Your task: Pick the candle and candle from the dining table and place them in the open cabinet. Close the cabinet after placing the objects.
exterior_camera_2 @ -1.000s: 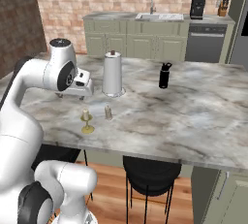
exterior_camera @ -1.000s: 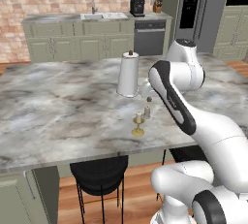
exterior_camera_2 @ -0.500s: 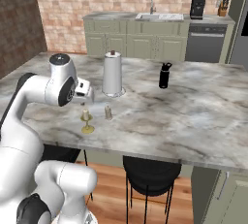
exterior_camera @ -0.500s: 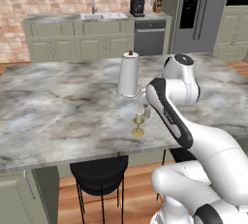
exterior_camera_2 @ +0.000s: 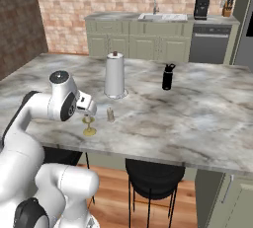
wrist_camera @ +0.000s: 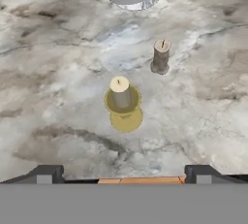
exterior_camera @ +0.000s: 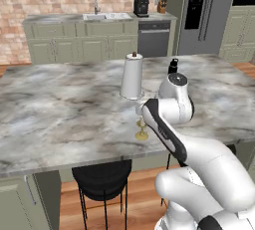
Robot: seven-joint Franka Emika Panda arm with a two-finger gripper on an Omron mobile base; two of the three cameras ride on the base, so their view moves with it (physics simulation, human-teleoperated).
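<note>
Since a second ago your arm has folded down toward the near edge of the bench (exterior_camera: 60, 114); the wrist, which stood above the candles, now sits lower and closer to the gold one. Nothing on the bench has shifted.

Item: jaws (wrist_camera: 123, 173). You see the two dark tips spread wide at the bottom of the hand view, nothing between them, holding nothing. They hang above the near edge of the bench, just short of the gold candle.

Item: cream candle on gold stemmed holder (wrist_camera: 123, 103). Upright on the marble near the front edge, directly ahead of your jaws, not touched. Also seen just beside the wrist (exterior_camera_2: 89, 125) and partly behind the forearm (exterior_camera: 142, 132).

Item: stubby pale-grey candle (wrist_camera: 161, 56). Upright, a little beyond the gold one and to its right in the hand view, apart from it (exterior_camera_2: 110, 114).

Item: tall white paper towel roll on a holder (exterior_camera_2: 114, 76). Dark knob on top, standing farther back on the bench, behind both candles.

Item: black bottle (exterior_camera_2: 168, 76). Upright, well to the right of the paper towel roll.

Item: black stool (exterior_camera_2: 153, 177). Tucked under the near edge of the bench.
</note>
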